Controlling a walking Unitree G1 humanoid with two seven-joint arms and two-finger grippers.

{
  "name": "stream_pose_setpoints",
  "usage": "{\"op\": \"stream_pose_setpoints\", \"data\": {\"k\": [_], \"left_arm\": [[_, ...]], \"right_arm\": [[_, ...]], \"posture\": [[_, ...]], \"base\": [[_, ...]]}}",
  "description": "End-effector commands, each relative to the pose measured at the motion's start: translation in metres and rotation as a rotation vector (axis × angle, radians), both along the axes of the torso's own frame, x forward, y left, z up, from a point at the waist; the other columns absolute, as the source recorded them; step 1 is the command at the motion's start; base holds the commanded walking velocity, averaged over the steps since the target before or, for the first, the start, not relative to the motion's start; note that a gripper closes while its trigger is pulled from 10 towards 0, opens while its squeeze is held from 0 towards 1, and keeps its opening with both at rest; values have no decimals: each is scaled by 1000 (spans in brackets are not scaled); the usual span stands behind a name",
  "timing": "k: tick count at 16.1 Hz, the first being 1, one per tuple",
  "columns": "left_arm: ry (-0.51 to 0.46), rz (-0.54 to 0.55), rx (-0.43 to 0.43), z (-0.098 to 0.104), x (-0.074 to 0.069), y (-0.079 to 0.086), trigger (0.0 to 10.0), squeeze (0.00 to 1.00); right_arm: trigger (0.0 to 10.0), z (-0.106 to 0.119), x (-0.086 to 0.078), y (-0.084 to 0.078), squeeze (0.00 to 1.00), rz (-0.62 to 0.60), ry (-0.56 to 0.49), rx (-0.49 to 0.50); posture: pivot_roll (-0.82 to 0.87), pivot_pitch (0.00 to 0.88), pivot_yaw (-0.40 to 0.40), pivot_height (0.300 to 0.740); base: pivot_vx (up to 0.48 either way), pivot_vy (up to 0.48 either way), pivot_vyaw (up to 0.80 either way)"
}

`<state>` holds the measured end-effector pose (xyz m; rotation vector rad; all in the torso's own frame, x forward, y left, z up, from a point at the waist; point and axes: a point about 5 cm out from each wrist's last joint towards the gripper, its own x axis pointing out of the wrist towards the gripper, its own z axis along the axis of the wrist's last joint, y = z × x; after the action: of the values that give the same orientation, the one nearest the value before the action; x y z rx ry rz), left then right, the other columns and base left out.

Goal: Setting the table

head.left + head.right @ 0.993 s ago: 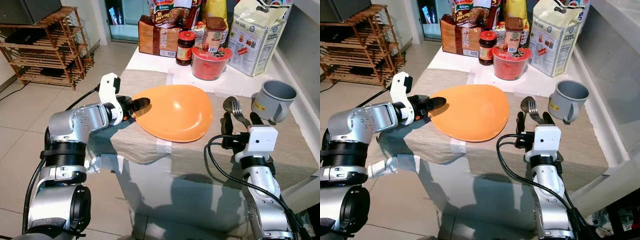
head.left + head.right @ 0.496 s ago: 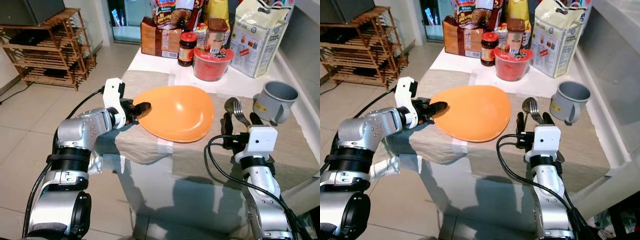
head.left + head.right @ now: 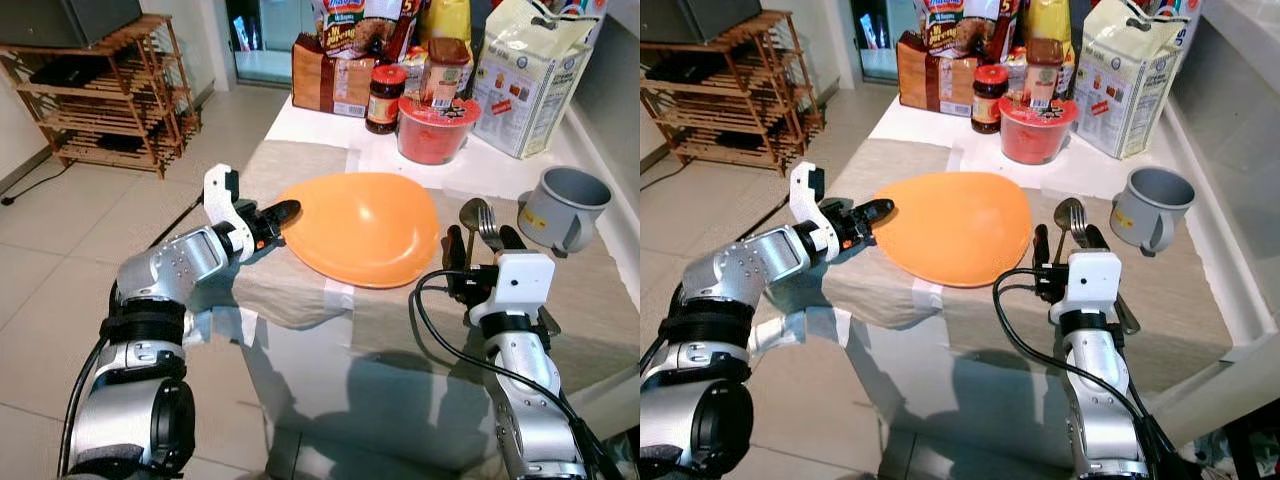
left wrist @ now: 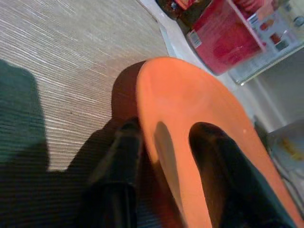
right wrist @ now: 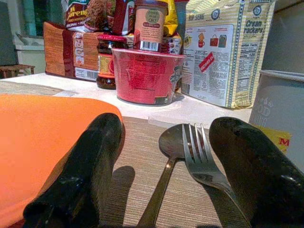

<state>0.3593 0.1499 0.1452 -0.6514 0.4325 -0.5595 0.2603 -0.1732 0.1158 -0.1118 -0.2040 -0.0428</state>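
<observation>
while the orange plate [image 3: 362, 225] lies on the grey cloth [image 3: 300, 290] that covers the near part of the table [image 3: 310, 120], the left gripper [image 3: 276, 214] has its open fingers around its left rim, one black finger on top of the plate and the other beneath it, as the left wrist view shows. the plate [image 4: 199, 142] still lies flat, with a shadow under it on the cloth.

to the plate's right, a spoon [image 3: 470, 222] and a fork [image 3: 490, 232] lie side by side on the cloth, handles pointing toward the robot. the right gripper [image 3: 484, 256] sits low over them with its two fingers spread apart, one on each side of the pair; in the right wrist view the spoon [image 5: 172, 142] and fork [image 5: 197, 152] lie in the gap, touched by neither finger.

a grey mug [image 3: 562, 205] stands just to the right of the cutlery. behind the plate are a red noodle cup [image 3: 432, 128], a dark jar [image 3: 383, 98], a white bag [image 3: 530, 70] and other food packets. a wooden shelf [image 3: 110, 90] stands on the tiled floor to the left.
</observation>
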Motion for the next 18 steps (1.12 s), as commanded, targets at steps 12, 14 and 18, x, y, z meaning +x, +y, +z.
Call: {"op": "stream_pose_setpoints", "data": {"k": [12, 14, 18], "left_arm": [[-106, 126, -134, 21, 11, 12, 0, 0], [-122, 157, -146, 25, 13, 15, 0, 0], [-207, 174, -76, 32, 12, 16, 0, 0]], "right_arm": [[10000, -5, -2, -1, 0, -6, 26, 9], [10000, -6, -3, -1, 0, -6, 27, 9], [10000, -7, -3, 0, 0, -4, 33, 10]], "posture": [[-5, 0, 23, 740], [-4, 0, 22, 740], [-3, 0, 19, 740]], "base": [[0, 0, 0], [0, 0, 0], [0, 0, 0]]}}
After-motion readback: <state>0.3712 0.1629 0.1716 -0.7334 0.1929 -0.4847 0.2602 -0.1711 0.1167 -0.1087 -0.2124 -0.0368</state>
